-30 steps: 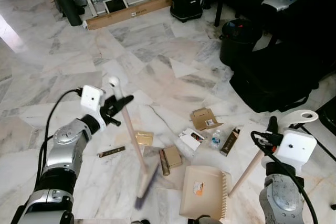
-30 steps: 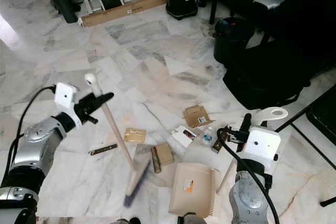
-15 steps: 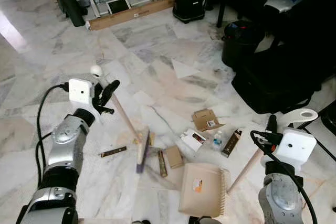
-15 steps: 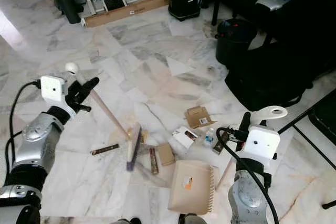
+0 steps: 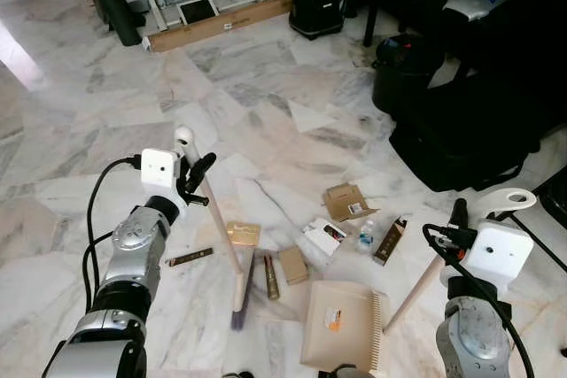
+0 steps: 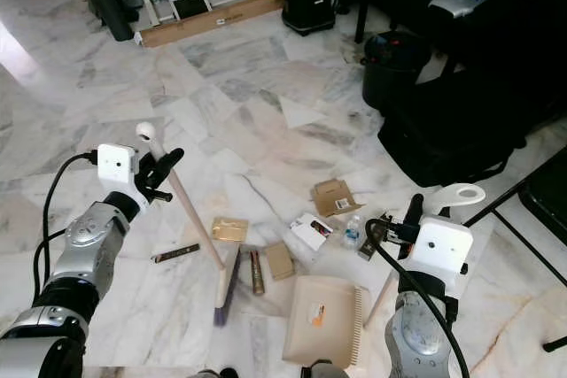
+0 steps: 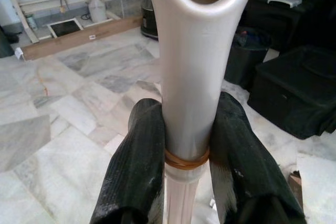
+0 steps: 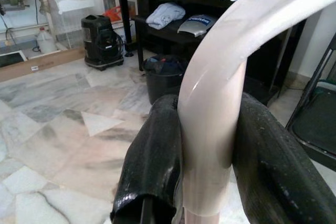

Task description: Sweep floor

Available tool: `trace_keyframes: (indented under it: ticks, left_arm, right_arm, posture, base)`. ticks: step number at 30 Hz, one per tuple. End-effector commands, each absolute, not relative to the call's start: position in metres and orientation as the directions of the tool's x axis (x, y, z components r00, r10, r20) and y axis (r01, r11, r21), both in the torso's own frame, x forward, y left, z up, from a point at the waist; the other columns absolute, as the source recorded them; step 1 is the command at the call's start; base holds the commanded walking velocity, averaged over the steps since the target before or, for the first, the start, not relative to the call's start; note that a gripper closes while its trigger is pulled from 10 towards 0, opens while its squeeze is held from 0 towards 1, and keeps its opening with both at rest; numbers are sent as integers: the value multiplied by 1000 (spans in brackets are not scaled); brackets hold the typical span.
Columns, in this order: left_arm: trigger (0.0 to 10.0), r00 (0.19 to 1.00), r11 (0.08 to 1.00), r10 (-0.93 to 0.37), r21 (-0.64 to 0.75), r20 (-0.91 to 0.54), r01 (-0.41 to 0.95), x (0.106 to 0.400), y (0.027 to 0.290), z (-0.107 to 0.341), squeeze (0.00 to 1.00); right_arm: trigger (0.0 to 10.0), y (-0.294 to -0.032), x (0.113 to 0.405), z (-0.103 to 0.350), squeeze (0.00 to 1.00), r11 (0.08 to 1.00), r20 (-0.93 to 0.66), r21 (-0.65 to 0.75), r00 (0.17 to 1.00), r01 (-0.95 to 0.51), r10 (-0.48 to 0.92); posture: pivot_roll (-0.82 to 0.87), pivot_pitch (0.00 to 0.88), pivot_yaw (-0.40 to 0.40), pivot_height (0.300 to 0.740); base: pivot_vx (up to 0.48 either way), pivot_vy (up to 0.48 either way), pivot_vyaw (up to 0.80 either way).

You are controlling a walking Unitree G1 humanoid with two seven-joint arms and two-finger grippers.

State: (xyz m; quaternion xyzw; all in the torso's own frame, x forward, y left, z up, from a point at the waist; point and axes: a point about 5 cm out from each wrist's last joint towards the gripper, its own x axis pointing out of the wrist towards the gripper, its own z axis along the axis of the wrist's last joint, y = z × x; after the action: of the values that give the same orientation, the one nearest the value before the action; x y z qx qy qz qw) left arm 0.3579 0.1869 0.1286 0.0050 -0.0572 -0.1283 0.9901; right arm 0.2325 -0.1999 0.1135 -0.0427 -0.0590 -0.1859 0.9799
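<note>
glossy marble floor (image 5: 266,104); glossy plastic broom handle (image 7: 189,77).

Tilted broom (image 5: 215,219) beside beige dustpan (image 5: 340,325)

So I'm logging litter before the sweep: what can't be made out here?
- Printing on the small boxes and the little bottle: too small in the head views.
- Broom bristles: blurred in the head views.
- Dustpan: near edge partly hidden by a small dark object at the frame bottom in the left eye view.
- Floor beneath each handle: hidden in the wrist views by the left end effector and right end effector.
</note>
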Motion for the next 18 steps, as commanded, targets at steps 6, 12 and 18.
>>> trace_keyframes:
  ticks: [6,12,18]
  left_arm:
    - [10000,956,969,-246,67,160,238,364,175,135,0]
    - [10000,955,967,-252,61,156,246,366,165,134,0]
    - [10000,957,966,-260,52,130,255,368,163,131,0]
  right_arm:
    - [10000,-198,229,119,0,927,161,-48,918,373,-361]
    - [10000,-199,227,118,0,924,159,-50,916,379,-368]
    - [10000,-199,225,118,0,923,158,-52,915,382,-370]
  posture:
    - [-112,149,97,740]
    - [-117,151,99,740]
    - [-121,158,100,740]
  base:
    - [0,0,0]
    - [0,0,0]
    - [0,0,0]
